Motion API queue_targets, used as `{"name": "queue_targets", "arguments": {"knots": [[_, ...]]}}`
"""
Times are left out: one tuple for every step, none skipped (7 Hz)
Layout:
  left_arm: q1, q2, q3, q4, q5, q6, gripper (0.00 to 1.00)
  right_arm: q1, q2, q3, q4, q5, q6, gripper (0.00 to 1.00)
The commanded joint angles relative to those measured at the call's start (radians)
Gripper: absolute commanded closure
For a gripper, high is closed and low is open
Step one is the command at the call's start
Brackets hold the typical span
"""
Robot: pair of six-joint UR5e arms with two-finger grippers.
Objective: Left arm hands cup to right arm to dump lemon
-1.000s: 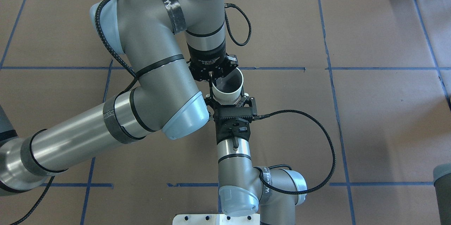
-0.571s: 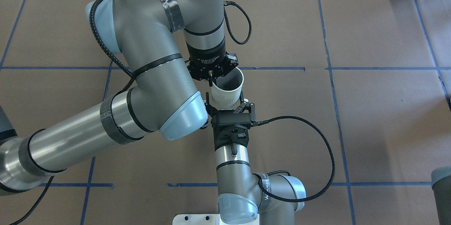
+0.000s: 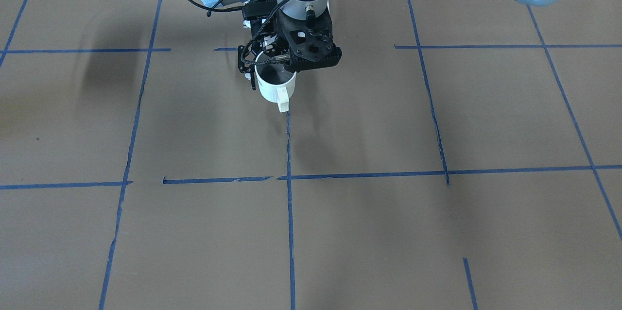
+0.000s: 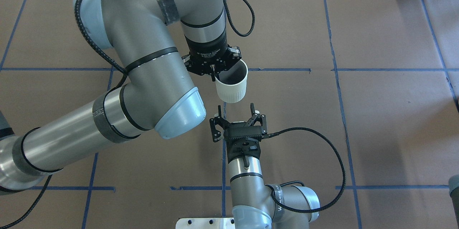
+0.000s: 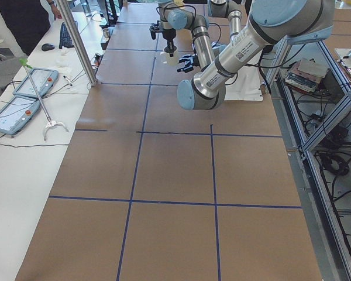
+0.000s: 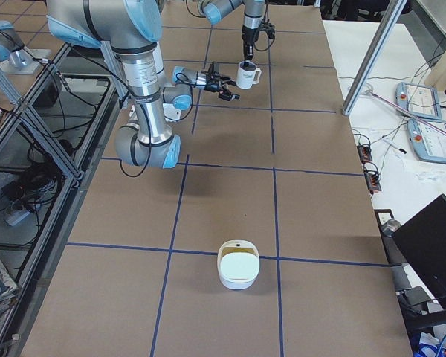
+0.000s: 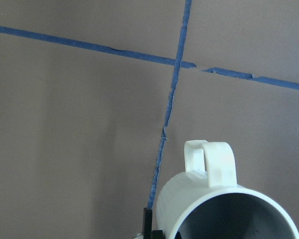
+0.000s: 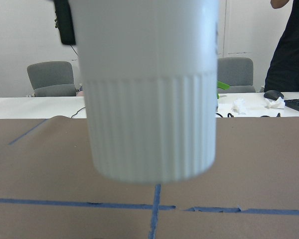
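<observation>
- Brown paper covers the table (image 4: 376,114), gridded with blue tape lines (image 4: 279,69). In the exterior right view a white rounded bowl (image 6: 238,265) with a yellowish inside sits on it, well apart from both arms.
- The small white ribbed cup (image 4: 232,89) with a loop handle (image 3: 284,102) hangs clear of the table, mouth up, with its long axis roughly vertical. No lemon shows in the part of its grey inside that can be seen.
- The grey tubular left arm (image 4: 143,78) carries it. The black left gripper (image 4: 214,74) is clamped on the rim at about 10 o'clock of the cup in the overhead view, one finger inside and one outside.
- The grey tubular right arm (image 4: 247,171) reaches in from below. Its black right gripper (image 4: 236,111) lies level with its fingers spread wide, holding nothing and touching nothing.
- From that gripper the cup lies at 12 o'clock, near but with a gap between them. The handle is on the far side, at 12 o'clock of the cup.
- The right gripper has just let go of the cup and is backing away toward 6 o'clock. The spread looks wider than the ribbed band, which fills the middle of the right wrist view.
</observation>
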Motion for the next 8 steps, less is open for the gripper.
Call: {"name": "queue_targets", "arguments": {"knots": [[-0.064,0.054,-0.069,-0.002,-0.009,0.013,1.0,-0.01,-0.017,0.004,0.002,0.015,-0.002,0.0],[-0.104,0.173,-0.175,-0.002,-0.011,0.127,1.0,0.008,-0.025,0.029,0.007,0.065,-0.018,0.0],[-0.154,0.29,-0.248,-0.002,-0.014,0.246,1.0,0.023,-0.08,0.109,0.005,0.092,-0.053,0.0],[-0.193,0.379,-0.28,-0.009,-0.014,0.392,1.0,0.045,-0.158,0.204,0.005,0.153,-0.067,0.0],[-0.251,0.464,-0.294,-0.013,-0.015,0.545,1.0,0.078,-0.213,0.271,0.004,0.217,-0.096,0.0],[-0.295,0.572,-0.296,-0.038,-0.034,0.689,1.0,0.12,-0.249,0.291,0.004,0.266,-0.122,0.0],[-0.357,0.667,-0.279,-0.137,-0.058,0.791,1.0,0.172,-0.299,0.328,0.004,0.349,-0.174,0.0],[-0.372,0.766,-0.244,-0.199,-0.06,0.886,1.0,0.228,-0.362,0.371,0.004,0.438,-0.234,0.0]]}}
